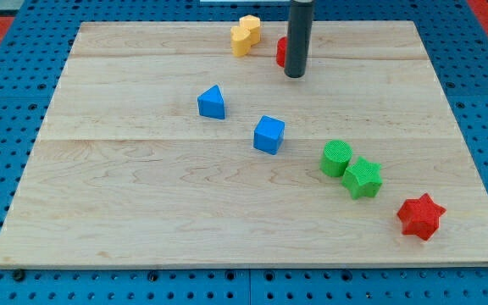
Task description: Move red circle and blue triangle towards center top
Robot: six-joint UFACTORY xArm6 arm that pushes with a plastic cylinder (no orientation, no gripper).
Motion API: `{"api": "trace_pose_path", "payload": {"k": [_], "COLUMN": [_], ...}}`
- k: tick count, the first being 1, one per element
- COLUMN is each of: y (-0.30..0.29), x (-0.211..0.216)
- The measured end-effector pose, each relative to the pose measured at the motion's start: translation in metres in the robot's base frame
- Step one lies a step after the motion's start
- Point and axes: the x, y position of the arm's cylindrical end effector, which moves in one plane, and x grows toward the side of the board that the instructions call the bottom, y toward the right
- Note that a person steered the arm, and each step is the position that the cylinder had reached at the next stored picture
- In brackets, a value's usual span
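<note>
In the camera view, my tip (294, 75) rests on the wooden board (142, 212) near the far edge, a little right of centre; it is a bare rod end with nothing to open or close, and it holds nothing. The red circle (282, 52) sits just behind and to the left of the rod, mostly hidden by it, so only a red sliver shows and the shape cannot be confirmed; it looks to be touching or almost touching the rod. The blue triangle (213, 102) lies well apart from my tip, to the left and nearer the view's bottom. The blue cube (269, 135) sits nearer still, right of the triangle. Two yellow blocks (245, 36) huddle together at the far edge, left of the red circle. The green cylinder (336, 158) and the green star (363, 177) touch on the right side, with the red star (420, 217) beyond them toward the near right corner.
</note>
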Motion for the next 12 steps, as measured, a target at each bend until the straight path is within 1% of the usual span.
{"api": "trace_pose_path", "payload": {"k": [1,2,3,4,5,6,7,8,9,10,11,12], "y": [-0.009,-0.063,-0.06,-0.151,-0.251,-0.203,-0.137,-0.077,-0.122,-0.131,-0.15,-0.137], "x": [-0.027,-0.033,0.023,0.031,0.048,0.114,0.084,0.072,0.045,0.056,0.043,0.026]}}
